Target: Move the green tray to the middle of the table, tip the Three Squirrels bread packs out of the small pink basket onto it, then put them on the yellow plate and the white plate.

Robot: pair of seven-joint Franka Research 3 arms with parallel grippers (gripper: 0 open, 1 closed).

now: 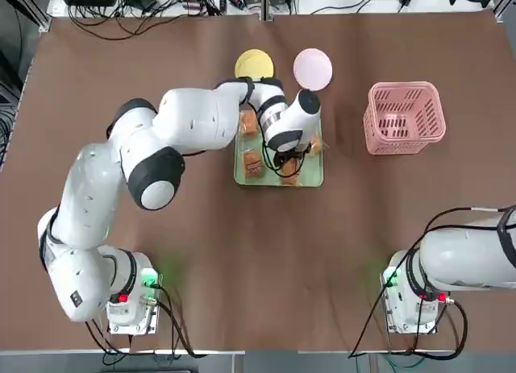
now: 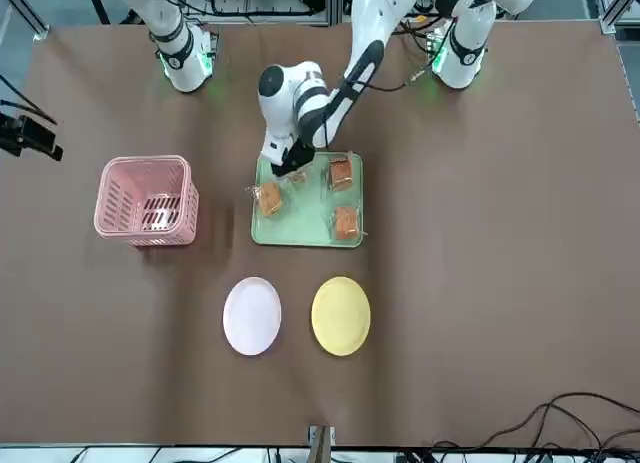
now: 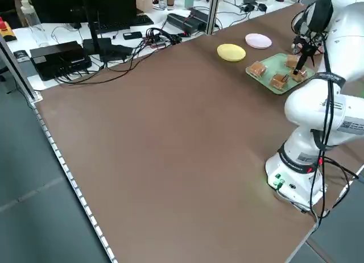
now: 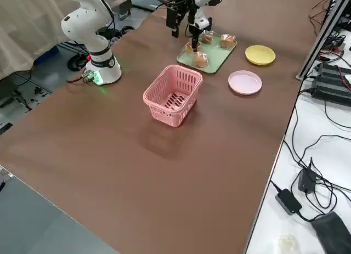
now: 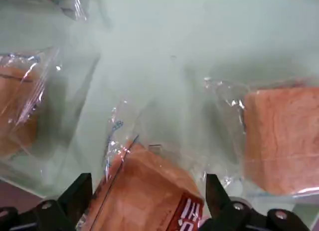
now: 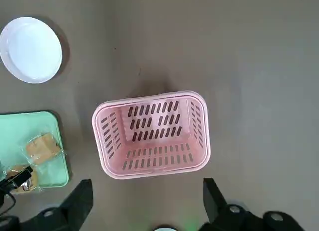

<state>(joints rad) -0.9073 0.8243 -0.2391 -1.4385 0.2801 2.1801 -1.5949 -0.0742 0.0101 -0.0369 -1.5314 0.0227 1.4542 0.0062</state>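
Observation:
The green tray [image 1: 310, 176] lies mid-table with several Three Squirrels bread packs [image 2: 346, 223] on it. My left gripper [image 2: 288, 171] is down over the tray's near right part, open. In the left wrist view its fingers [image 5: 79, 193] straddle one pack [image 5: 149, 198] without closing on it. More packs [image 5: 279, 136] lie beside it. The small pink basket [image 1: 405, 117] stands upright and empty to the tray's right. The yellow plate [image 1: 254, 64] and the white plate [image 1: 312, 68] sit bare just beyond the tray. My right gripper [image 6: 147, 188] hangs open, high above the basket [image 6: 152, 133].
The right arm [image 1: 472, 256] is folded back near its base at the near right. Cables and black boxes [image 3: 62, 55] lie on the bench beyond the table's far edge. Brown cloth [image 1: 242, 260] stretches bare between the tray and the arm bases.

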